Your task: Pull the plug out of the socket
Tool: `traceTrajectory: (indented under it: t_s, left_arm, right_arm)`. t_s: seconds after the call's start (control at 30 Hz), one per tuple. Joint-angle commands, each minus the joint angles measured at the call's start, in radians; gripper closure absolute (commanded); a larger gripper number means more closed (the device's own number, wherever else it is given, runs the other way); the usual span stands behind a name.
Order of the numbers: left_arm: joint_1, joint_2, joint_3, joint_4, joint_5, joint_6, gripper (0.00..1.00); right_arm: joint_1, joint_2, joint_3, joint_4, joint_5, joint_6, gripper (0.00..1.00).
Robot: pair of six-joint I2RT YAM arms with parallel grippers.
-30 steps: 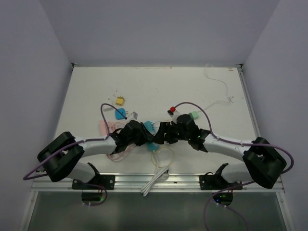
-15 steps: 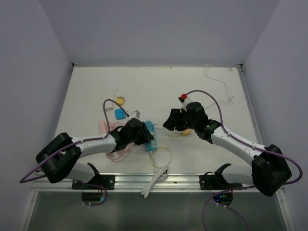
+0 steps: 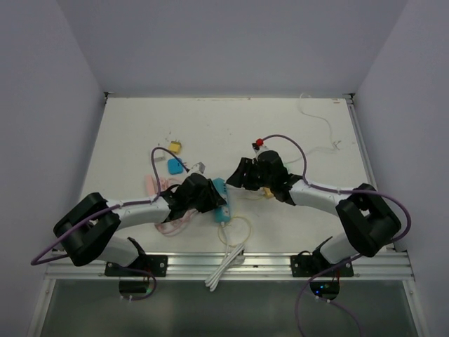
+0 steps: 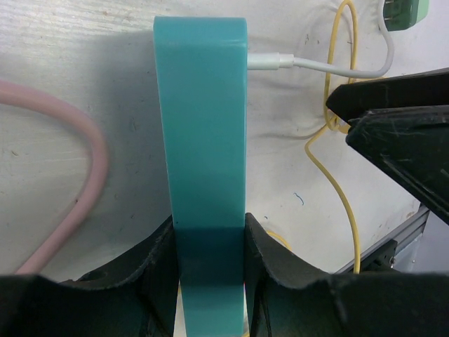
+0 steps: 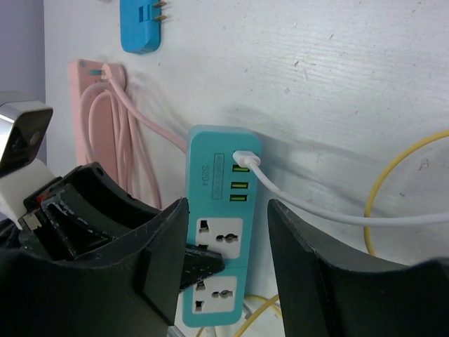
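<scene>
The teal socket strip (image 3: 222,201) lies at the table's middle, and my left gripper (image 4: 209,242) is shut on its sides. A white USB plug (image 5: 245,157) sits in the strip's top port, its white cable (image 5: 330,214) trailing right; the left wrist view shows that plug (image 4: 266,62) at the strip's far end. My right gripper (image 5: 228,235) hovers open just right of the strip's USB ports, short of the plug, with nothing between its fingers (image 5: 309,260). From above, the right gripper (image 3: 237,178) is just right of the strip's far end.
A pink power strip (image 3: 153,184) with a coiled cord lies left of the socket. A blue adapter (image 3: 175,166) and a yellow one (image 3: 175,147) lie behind it. A thin yellow cable (image 3: 238,228) loops near the front. A green adapter (image 4: 403,14) lies beyond the plug's cable.
My right gripper moved back from the strip, then shifted left toward its far end, and its jaws have narrowed. The left gripper has kept its hold on the strip.
</scene>
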Motion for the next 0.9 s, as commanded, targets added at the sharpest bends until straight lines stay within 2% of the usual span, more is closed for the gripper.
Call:
traceTrajectory:
  t_s: [0.0,0.2,0.3,0.37,0.47,0.57,0.67,0.87]
  left_arm:
    - [-0.001,-0.012,-0.016,0.067,0.02,-0.023,1.0]
    - [-0.002,0.013,-0.002,0.057,0.033,0.01,1.0]
    - [-0.002,0.013,0.012,0.022,0.028,0.049,1.0]
    - [-0.001,0.013,0.033,-0.026,0.017,0.089,1.0]
    - [0.001,0.025,0.076,-0.087,0.014,0.152,1.0]
    - [0.002,0.054,0.145,-0.187,0.014,0.235,1.0]
    - [0.004,0.08,0.199,-0.268,0.014,0.299,1.0]
    - [0.025,0.065,0.207,-0.288,0.066,0.348,1.0]
  right_arm:
    - [0.015,0.023,-0.007,0.106,0.067,0.038,0.48]
    - [0.071,0.061,0.022,0.081,0.072,-0.011,0.49]
    - [0.072,0.008,0.036,-0.035,0.085,-0.095,0.49]
    - [0.07,-0.026,0.072,-0.121,0.113,-0.227,0.48]
    - [0.065,-0.068,0.144,-0.341,0.154,-0.434,0.46]
    - [0.052,-0.088,0.178,-0.422,0.161,-0.598,0.46]
    - [0.048,-0.077,0.21,-0.457,0.145,-0.715,0.47]
    - [0.048,0.03,0.254,-0.441,0.093,-0.81,0.48]
